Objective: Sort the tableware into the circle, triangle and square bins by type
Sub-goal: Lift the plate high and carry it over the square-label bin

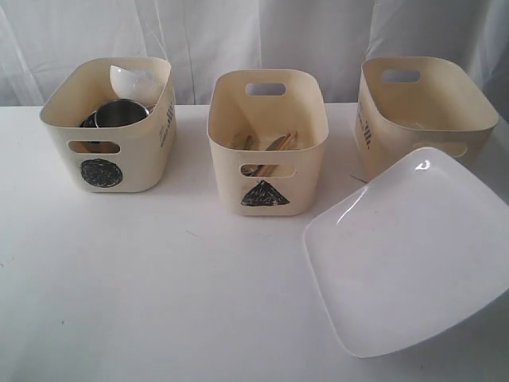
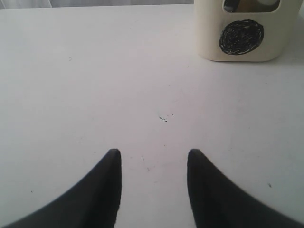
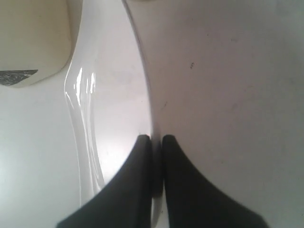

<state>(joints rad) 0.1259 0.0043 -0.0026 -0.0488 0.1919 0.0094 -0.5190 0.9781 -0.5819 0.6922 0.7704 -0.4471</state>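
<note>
The large white squarish plate (image 1: 406,247) is held tilted at the right, its far corner in front of the right-hand bin (image 1: 398,119). My right gripper (image 3: 156,138) is shut on the plate's (image 3: 114,104) rim; it is outside the exterior view. The circle bin (image 1: 135,159) holds the small white bowl (image 1: 134,82) and steel vessels (image 1: 121,113). Wooden chopsticks and cutlery (image 1: 274,143) lie in the triangle bin (image 1: 306,171). My left gripper (image 2: 153,154) is open over bare table, short of the circle bin (image 2: 209,33).
The three cream bins stand in a row along the back of the white table (image 1: 159,302), before a white curtain. The right-hand bin's mark is hidden. A cream bin (image 3: 33,42) with a dark mark lies close beside the plate in the right wrist view.
</note>
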